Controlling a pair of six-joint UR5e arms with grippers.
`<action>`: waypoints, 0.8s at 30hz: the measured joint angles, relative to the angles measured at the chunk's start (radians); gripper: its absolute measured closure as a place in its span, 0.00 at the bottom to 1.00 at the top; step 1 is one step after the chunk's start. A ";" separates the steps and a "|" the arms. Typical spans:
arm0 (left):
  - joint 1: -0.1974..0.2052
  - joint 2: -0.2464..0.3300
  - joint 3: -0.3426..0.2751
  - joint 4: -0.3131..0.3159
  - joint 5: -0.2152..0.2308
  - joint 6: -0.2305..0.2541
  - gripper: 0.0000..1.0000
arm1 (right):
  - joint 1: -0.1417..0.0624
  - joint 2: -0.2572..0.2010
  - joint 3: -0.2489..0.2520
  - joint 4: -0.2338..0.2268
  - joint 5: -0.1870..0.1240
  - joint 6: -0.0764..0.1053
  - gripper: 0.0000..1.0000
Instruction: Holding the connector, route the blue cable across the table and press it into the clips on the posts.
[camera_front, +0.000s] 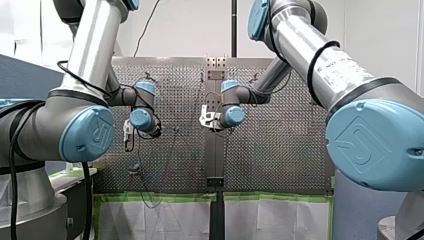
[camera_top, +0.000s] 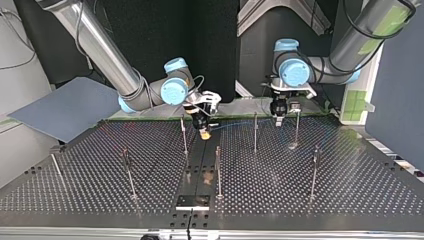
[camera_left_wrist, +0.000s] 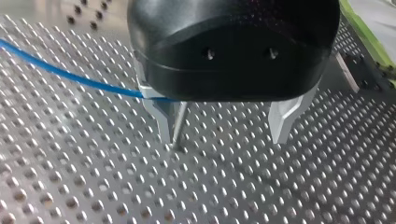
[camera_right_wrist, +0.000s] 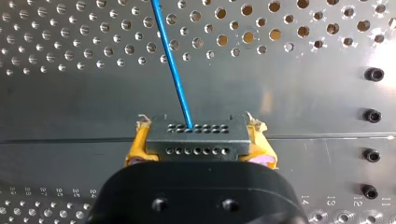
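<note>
In the right wrist view my right gripper (camera_right_wrist: 198, 154) is shut, its yellow pads (camera_right_wrist: 135, 149) clamping the black connector (camera_right_wrist: 196, 137). The blue cable (camera_right_wrist: 170, 60) leaves the connector and runs ahead over the perforated plate. Seen in the top view, my right gripper (camera_top: 204, 132) hangs near the table's middle and my left gripper (camera_top: 278, 120) to its right, with the cable (camera_top: 240, 123) strung faintly between them. My left gripper (camera_left_wrist: 223, 135) is open, and its metal fingers (camera_left_wrist: 161, 121) hold nothing. The cable (camera_left_wrist: 70, 74) passes behind one finger beside a thin post (camera_left_wrist: 180, 126).
Several thin upright posts stand on the perforated table (camera_top: 350, 185), among them post (camera_top: 255, 132), post (camera_top: 297, 130) and post (camera_top: 218, 170). A grey board (camera_top: 65, 110) leans at the top view's left. A dark centre strip (camera_top: 192, 200) runs down the table.
</note>
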 joint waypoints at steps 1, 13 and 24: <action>-0.006 0.010 -0.011 0.002 -0.001 -0.003 0.00 | 0.000 0.000 0.000 0.000 0.000 0.000 1.00; -0.062 0.121 -0.121 -0.015 -0.014 -0.011 0.00 | -0.001 0.000 0.000 0.027 -0.006 -0.002 1.00; -0.121 0.206 -0.189 0.039 0.039 -0.068 0.00 | -0.001 0.000 -0.004 0.029 -0.005 -0.002 1.00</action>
